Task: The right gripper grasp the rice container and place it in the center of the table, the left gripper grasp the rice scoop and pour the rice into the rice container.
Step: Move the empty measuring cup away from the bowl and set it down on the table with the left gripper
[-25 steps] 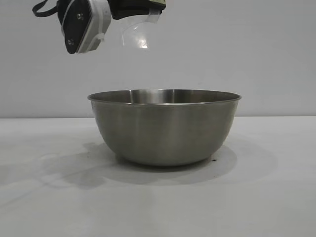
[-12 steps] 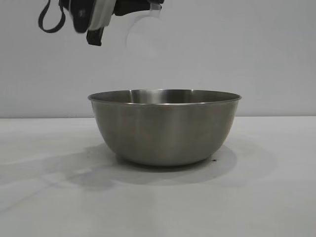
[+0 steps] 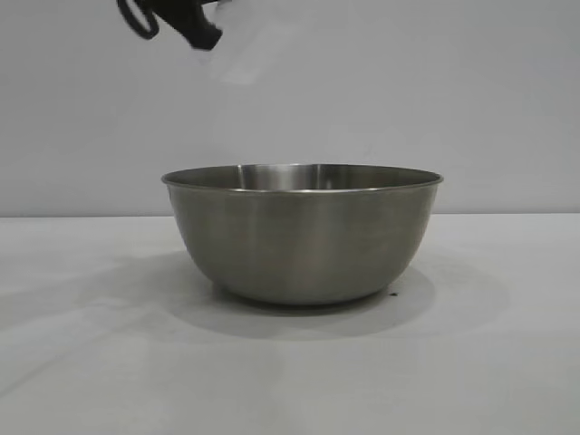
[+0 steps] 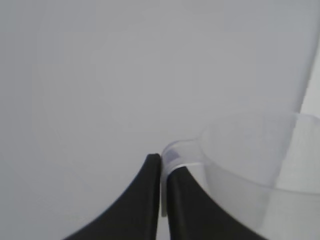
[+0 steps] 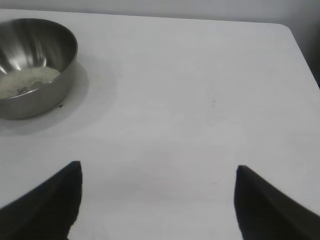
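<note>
- Left tool [image 4: 160,200]: fingers pressed together on the thin handle tab of the rice scoop [image 4: 250,165], held high above the left rim of the rice container [image 3: 302,233] and nearly out of the exterior view's upper edge
- Rice scoop: translucent cup seen faintly in the exterior view [image 3: 245,54]; no grains can be made out inside it, so I judge the pour done or nearly so
- Rice [image 5: 27,80]: lying as a pale heap in the bottom of the rice container, visible from the right wrist view
- Rice container: upright on the bench [image 3: 91,362], roughly mid-bench in the exterior view, touched by neither tool
- Right tool [image 5: 155,200]: fingers spread wide, holding nothing, hovering over bare bench well apart from the container
- Risk, slip: the grip is on a narrow tab only; a quick wrist roll or swing could twist the scoop loose, and it would drop onto the rim or into the rice
- Risk, spill: any grains clinging inside the scoop could scatter on the bench if it is carried off away from the bowl while tilted
- Risk, collision: a low descent beside the container could knock its rim and slide it off centre
- Surroundings: a small dark speck [image 3: 391,293] lies on the bench just beside the container's base; otherwise a plain wall behind
- Obstructions: nothing stands between either tool and the container
</note>
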